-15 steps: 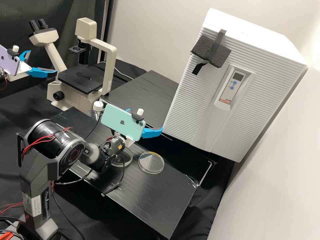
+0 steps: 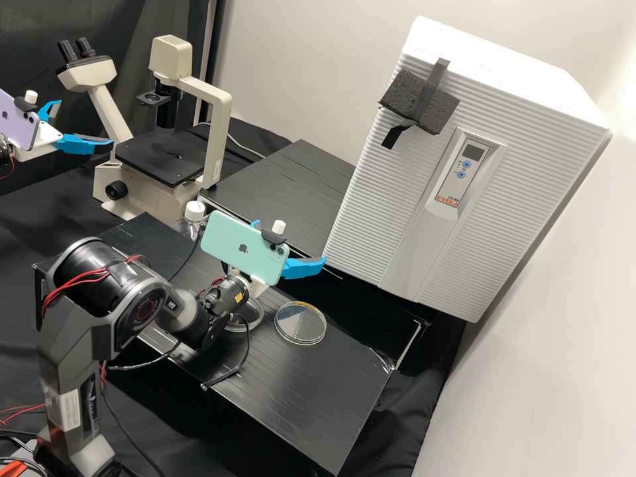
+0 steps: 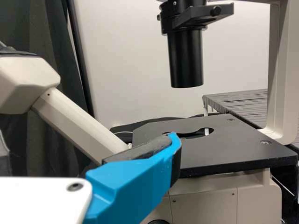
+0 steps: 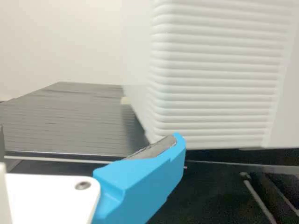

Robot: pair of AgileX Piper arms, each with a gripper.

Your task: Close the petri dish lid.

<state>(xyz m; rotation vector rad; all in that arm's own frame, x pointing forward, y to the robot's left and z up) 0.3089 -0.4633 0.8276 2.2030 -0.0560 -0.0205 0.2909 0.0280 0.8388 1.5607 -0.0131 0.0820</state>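
The clear dish [image 2: 301,323] lay flat on the black bench [image 2: 318,411], near a second round piece [image 2: 256,317] partly hidden by the right arm's wrist; which was the lid could not be told. Neither had shifted. The right claw [image 2: 289,242], released and holding nothing, had dipped slightly, baring more of the bottle [image 2: 193,213]. With the two pieces apart, closing probably remained to be done, and that small dip had gripped nothing. Farther out, the left claw [image 2: 86,122] was released too, by the microscope [image 2: 162,156], unmoved.
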